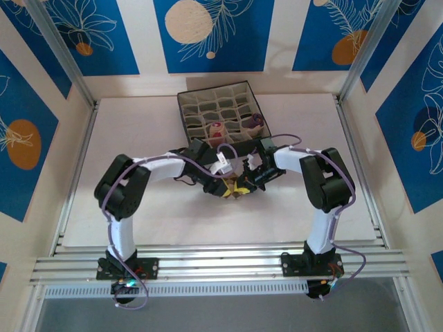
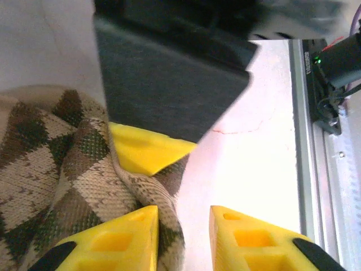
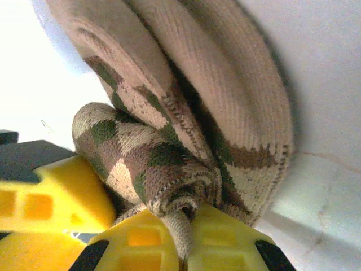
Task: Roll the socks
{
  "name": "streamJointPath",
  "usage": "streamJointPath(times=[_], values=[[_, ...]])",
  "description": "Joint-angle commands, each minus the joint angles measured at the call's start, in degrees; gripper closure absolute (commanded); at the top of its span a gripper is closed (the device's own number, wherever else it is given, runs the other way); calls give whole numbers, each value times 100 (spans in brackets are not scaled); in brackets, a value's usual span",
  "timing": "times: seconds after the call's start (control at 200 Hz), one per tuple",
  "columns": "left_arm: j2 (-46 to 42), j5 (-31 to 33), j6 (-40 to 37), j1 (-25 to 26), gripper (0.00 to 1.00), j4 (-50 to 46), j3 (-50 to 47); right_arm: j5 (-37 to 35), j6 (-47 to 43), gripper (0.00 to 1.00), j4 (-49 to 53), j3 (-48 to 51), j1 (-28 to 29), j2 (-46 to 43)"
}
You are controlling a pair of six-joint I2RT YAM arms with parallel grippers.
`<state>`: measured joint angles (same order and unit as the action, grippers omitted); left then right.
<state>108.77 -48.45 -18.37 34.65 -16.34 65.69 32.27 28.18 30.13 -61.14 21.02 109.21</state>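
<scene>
Yellow right fingers (image 3: 223, 240) clamp shut on a bunched fold of the brown-cream diamond-patterned sock (image 3: 169, 135). The knit is squeezed to a thin tongue between them, and the rest of the sock bulges above on the white counter (image 3: 338, 226). The left fingers (image 2: 127, 240) stand slightly open; the sock's edge lies along the inner face of one, and bare counter shows in the gap. From above, both arms fold alike. The left arm (image 1: 124, 183) and right arm (image 1: 325, 176) lift their elbows out to the sides and send their forearms inward and down. The wrists meet at mid-counter, just in front of the grey compartment box (image 1: 211, 88), with the patterned sock on the counter between them. In near compartments of the box sit the beige sock with maroon toe (image 1: 217, 129) and the dark purple sock (image 1: 255, 122).
</scene>
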Motion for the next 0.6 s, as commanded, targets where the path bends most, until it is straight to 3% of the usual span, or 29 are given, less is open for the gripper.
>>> streamJointPath(times=[0.0, 0.2, 0.355, 0.595], values=[[-894, 600, -751, 183, 72, 591, -327, -713, -146, 100, 424, 46, 10, 335], [-2190, 2083, -1998, 537, 67, 2207, -1785, -746, -263, 100, 738, -141, 32, 306], [-2286, 3463, -2941, 930, 58, 3173, -2482, -725, -357, 100, 976, -301, 39, 305], [-1626, 3851, -3267, 1205, 56, 3532, -2341, -704, -425, 100, 1242, -482, 78, 333]])
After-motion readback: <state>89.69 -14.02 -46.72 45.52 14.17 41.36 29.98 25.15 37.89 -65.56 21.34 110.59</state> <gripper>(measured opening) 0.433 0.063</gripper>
